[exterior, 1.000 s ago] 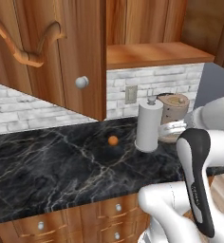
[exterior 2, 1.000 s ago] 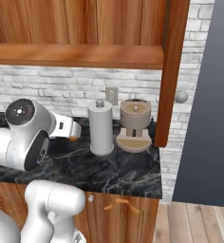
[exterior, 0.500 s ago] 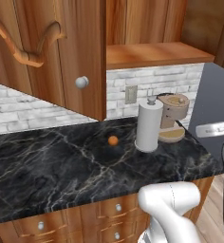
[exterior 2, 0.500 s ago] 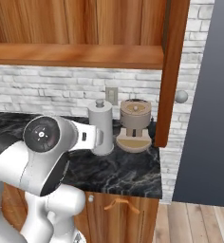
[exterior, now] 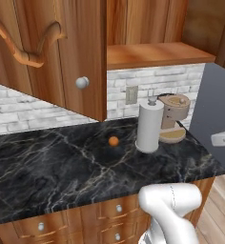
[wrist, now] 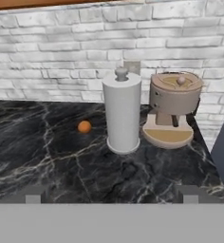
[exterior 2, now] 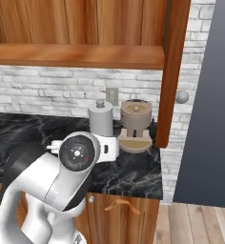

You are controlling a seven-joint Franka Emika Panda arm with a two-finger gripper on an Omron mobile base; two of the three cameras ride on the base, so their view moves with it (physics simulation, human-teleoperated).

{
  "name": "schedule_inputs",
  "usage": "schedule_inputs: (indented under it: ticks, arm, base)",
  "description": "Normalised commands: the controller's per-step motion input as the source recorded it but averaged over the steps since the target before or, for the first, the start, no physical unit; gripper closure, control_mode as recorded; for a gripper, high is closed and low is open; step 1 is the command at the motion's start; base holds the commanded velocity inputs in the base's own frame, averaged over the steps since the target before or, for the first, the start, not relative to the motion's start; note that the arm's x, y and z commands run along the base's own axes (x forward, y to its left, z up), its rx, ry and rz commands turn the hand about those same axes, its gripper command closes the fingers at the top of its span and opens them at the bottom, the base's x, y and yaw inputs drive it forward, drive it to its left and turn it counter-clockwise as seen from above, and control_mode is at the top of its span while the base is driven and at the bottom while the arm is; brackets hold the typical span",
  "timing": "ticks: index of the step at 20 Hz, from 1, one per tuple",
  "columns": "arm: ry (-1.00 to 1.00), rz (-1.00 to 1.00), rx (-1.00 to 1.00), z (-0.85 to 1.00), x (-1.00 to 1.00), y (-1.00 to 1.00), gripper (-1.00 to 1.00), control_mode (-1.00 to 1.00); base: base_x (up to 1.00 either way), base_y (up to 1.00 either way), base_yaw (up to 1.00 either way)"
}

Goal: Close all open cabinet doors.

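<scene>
Swung right since before, arm leaves cabinet doors (exterior: 62,57) open, hand (wrist: 112,194) spread.

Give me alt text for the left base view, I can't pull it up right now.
An open cabinet door with a round silver knob swings out over a black marble counter. On the counter sit a small orange ball, a white paper towel roll and a tan coffee machine against the white brick wall. The white arm rises at lower right.

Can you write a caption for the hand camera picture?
Paper towel roll beside a tan coffee machine, small orange on the dark marble counter.
</scene>
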Motion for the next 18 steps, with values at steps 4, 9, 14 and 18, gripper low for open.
schedule_inputs:
  ticks: [4, 9, 14, 18]
  arm:
    - [-0.24, 0.04, 0.0, -0.5, -0.26, -0.12, -1.0, -1.0]
    - [-0.26, 0.03, 0.05, -0.47, -0.31, -0.44, -1.0, -1.0]
    - [-0.12, 0.01, 0.14, -0.21, -0.04, -0.76, -1.0, -1.0]
    - [0.0, 0.0, 0.21, -0.01, 0.03, -0.83, -1.0, -1.0]
  base:
    - [0.0, 0.0, 0.0]
    - [0.0, 0.0, 0.0]
    - [0.0, 0.0, 0.0]
    - [0.0, 0.0, 0.0]
